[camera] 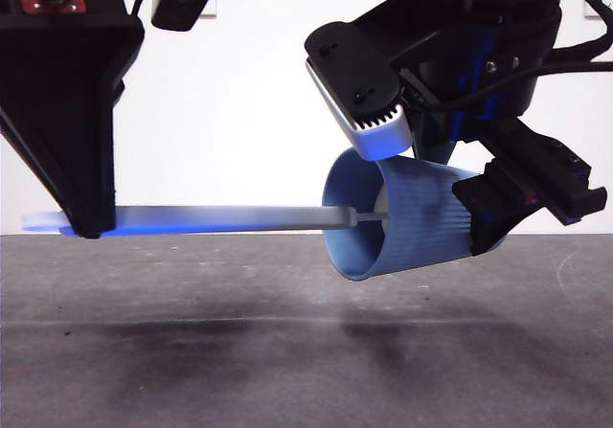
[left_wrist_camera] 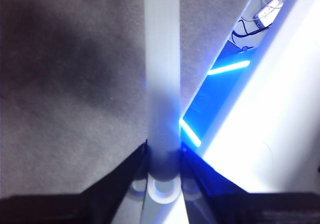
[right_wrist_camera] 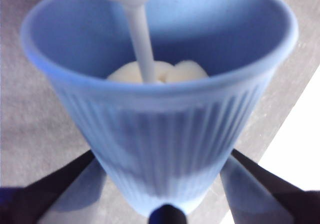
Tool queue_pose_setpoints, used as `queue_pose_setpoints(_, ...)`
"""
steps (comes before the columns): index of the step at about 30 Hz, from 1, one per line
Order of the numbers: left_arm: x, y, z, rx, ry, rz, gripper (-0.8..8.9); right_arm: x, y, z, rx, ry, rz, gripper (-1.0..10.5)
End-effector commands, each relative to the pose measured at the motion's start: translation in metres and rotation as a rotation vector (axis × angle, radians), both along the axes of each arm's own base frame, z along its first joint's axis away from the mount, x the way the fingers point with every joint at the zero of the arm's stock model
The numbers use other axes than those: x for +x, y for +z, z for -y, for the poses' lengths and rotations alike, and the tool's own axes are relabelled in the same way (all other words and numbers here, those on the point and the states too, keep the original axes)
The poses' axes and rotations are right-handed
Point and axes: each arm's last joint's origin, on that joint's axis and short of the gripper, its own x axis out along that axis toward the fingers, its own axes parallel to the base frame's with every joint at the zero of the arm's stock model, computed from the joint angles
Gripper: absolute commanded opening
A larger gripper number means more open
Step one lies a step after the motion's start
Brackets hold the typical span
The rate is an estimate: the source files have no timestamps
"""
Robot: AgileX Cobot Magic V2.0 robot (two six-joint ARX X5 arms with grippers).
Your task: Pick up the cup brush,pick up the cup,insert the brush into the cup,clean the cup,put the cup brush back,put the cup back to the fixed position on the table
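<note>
Tabletop (camera: 287, 351) fills the lower part of the front view, dark grey-brown and matte, with soft shadows lying under the two things held above it. Both are clear of its surface.

The right claw (camera: 479, 213) comes in from the upper right of the front view, big and dark, and is closed on the cup (camera: 412, 222) near its base. In the right wrist view the two black jaws press against the ribbed blue wall on either side of the narrow end (right_wrist_camera: 165, 149). The cup lies tipped on its side in the air, its open mouth facing the other arm, its smooth rim ringing the opening.

The left claw (camera: 86, 222) hangs down at the left of the front view — a broad black wedge narrowing to its tip — and is clamped on the cup brush (camera: 239, 219) close to the white end of the handle. The left wrist view shows the jaws tight on both sides of the pale grey handle (left_wrist_camera: 162, 83), which runs straight away from them over the tabletop.

The brush is held level, its handle spanning the gap between the two claws. Its thin white neck passes through the mouth of the cup, and the cream-yellow sponge head (right_wrist_camera: 157, 72) sits deep inside — seen in the right wrist view low against the inner wall, near the bottom.
</note>
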Motion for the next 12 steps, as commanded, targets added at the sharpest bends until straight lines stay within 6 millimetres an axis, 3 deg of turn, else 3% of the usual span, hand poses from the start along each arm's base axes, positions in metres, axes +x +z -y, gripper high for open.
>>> queue_pose_setpoints(1,-0.004,-0.002,-0.004,0.04,0.007,-0.041,-0.08,-0.001,-0.001,-0.002,0.023,-0.005,-0.001,-0.2)
queue_pose_setpoints(6,-0.013,0.003,-0.018,0.184,-0.002,-0.016,-0.08,-0.001,-0.001,-0.002,0.029,-0.012,-0.002,-0.2)
queue_pose_setpoints(12,-0.028,0.023,-0.038,0.161,0.019,0.026,-0.08,-0.001,-0.001,-0.001,0.037,-0.028,-0.004,-0.2)
